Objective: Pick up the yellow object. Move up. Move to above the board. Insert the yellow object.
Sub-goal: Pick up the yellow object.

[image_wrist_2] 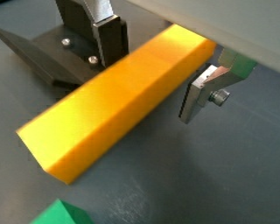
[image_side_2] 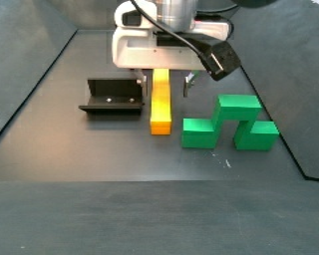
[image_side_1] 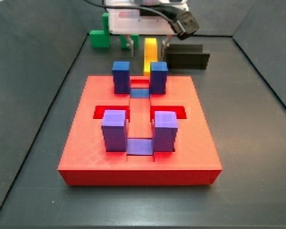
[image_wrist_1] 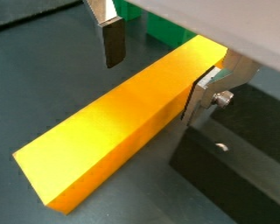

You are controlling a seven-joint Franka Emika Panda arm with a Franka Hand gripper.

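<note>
Pick stage: yellow object bracketed by the gripper, grasp not confirmed.

The gripper [image_side_2: 165, 78] is positioned low over the middle of the yellow object [image_side_2: 161, 102], which is seen lying flat on the dark floor between the fixture [image_side_2: 112, 97] and the green blocks [image_side_2: 229, 123]. In both wrist views the bar is straddled by the fingers [image_wrist_1: 111, 41]; the jaws are spread, with a gap visible on one side, so no firm pinch is judged to be made. No lift is evident. The board [image_side_1: 86, 148] is seen well apart from the bar, its middle slot between the blue and purple posts [image_side_1: 114, 128] unfilled. Left to be done: closing, lifting, transfer above the board, insertion.
</note>
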